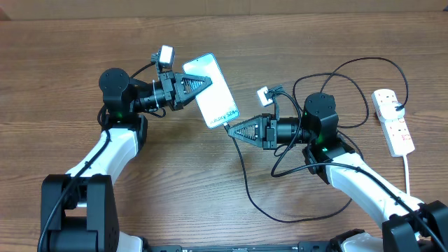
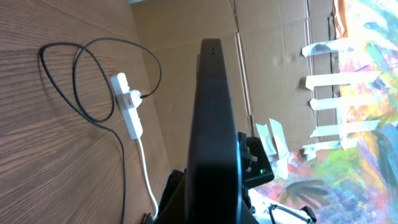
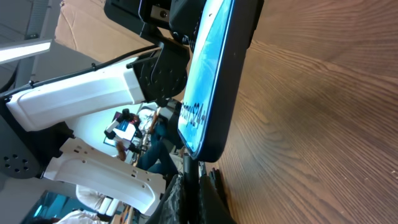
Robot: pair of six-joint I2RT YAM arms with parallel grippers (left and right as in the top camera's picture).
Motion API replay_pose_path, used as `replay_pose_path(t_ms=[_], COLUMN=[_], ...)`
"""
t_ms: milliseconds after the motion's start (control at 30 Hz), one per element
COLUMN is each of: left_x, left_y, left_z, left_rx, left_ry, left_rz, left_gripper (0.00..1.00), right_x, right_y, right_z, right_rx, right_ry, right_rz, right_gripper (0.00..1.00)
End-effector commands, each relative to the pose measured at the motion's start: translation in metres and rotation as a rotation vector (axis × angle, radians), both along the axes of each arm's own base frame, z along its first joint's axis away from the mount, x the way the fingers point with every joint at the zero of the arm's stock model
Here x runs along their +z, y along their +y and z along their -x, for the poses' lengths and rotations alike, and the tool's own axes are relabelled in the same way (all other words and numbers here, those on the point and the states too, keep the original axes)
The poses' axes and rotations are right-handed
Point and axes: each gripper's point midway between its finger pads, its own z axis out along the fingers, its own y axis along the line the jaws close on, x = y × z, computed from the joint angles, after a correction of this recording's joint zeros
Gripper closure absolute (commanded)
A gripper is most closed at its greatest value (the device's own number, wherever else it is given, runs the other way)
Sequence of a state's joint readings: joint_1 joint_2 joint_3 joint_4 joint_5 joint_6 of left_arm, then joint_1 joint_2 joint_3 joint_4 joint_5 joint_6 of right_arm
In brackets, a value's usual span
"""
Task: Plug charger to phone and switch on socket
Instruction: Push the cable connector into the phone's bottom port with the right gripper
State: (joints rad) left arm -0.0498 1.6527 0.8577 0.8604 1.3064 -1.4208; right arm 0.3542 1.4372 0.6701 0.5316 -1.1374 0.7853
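My left gripper (image 1: 203,83) is shut on the top end of the phone (image 1: 213,91), a slim phone with a light blue screen, held tilted above the table. In the left wrist view the phone (image 2: 214,124) shows edge-on as a dark slab. My right gripper (image 1: 234,130) is shut on the plug tip of the charger (image 1: 245,178), a thin black cable, and holds the tip at the phone's bottom edge (image 3: 208,146). The cable tip (image 3: 186,171) runs up between the right fingers. The socket (image 1: 393,120), a white strip with red switches, lies at the far right with the charger's white plug in it.
The black cable loops over the table between the right arm and the socket (image 2: 129,106). The socket's thick white cord (image 1: 408,171) runs toward the front edge. Cardboard sheets (image 2: 273,50) stand behind the table.
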Motion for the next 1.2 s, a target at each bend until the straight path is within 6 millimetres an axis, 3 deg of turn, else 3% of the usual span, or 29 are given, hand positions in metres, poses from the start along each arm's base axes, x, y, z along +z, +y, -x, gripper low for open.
replay_pose_path(t_ms=[0, 367, 700, 767, 867, 1067, 1167], left_x=[0.004, 0.003, 0.003, 0.003, 0.003, 0.004, 0.003], left_y=[-0.011, -0.023, -0.03, -0.03, -0.028, -0.014, -0.001], left_z=[0.028, 0.037, 0.046, 0.046, 0.041, 0.031, 0.024], left_rx=[-0.173, -0.213, -0.259, -0.259, -0.236, -0.184, -0.148], left_ry=[-0.06, -0.182, -0.193, -0.193, -0.192, -0.195, -0.241], left_rz=[-0.015, -0.028, -0.026, -0.026, -0.027, -0.031, -0.042], left_gripper=[0.96, 0.96, 0.96, 0.96, 0.96, 0.96, 0.96], right_x=[0.001, 0.001, 0.0, -0.002, -0.011, -0.03, -0.029], right_y=[-0.002, -0.002, -0.004, -0.004, -0.004, -0.006, -0.005], right_z=[-0.018, -0.015, -0.02, -0.02, -0.017, -0.009, 0.001], right_rx=[-0.091, -0.079, -0.106, -0.105, -0.101, -0.084, -0.035], right_ry=[-0.027, 0.001, 0.003, 0.017, 0.072, 0.194, 0.214], right_rz=[0.007, 0.002, 0.007, 0.013, 0.035, 0.082, 0.076], right_gripper=[0.96, 0.96, 0.96, 0.92, 0.74, 0.64, 0.58])
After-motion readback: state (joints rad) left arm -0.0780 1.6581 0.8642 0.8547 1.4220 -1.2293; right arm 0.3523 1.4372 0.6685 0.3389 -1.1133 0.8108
